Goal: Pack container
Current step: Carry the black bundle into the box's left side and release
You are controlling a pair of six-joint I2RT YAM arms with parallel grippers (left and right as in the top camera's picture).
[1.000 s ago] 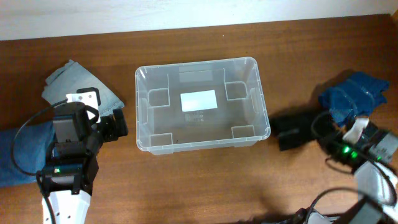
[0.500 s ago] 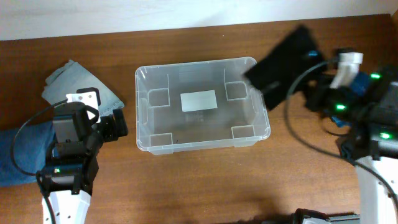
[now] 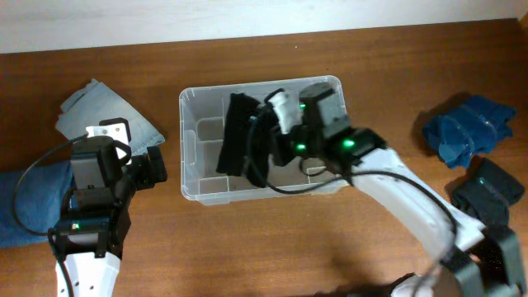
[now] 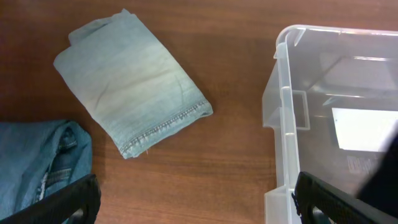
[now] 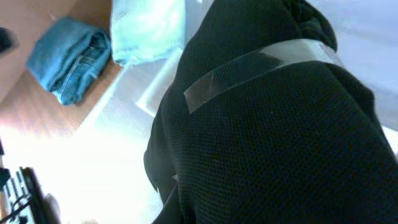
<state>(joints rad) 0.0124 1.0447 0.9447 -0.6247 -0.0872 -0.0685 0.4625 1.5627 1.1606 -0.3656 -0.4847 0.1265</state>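
Container point(image 3: 206, 88) sits open side up on the worktop point(image 3: 396, 82), long axis running left to right. Right claw point(image 3: 266, 136) clamps a black garment point(image 3: 238, 136) hanging into it — left claw point(image 4: 199, 199) gapes wide, empty.

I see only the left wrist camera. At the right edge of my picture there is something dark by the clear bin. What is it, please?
Observer: It is a black garment. The right gripper holds it over the left half of the container.
Operator: Does it already lie on the base?
Observer: I cannot tell. From overhead it hangs as a long upright fold, partly below the rim.
Operator: Is there clothing on the right side of the table?
Observer: Yes, a dark blue bundle lies to the right of the container, apart from it.
Operator: Is anything on the garment?
Observer: The right wrist view shows a clear tape strip across it.
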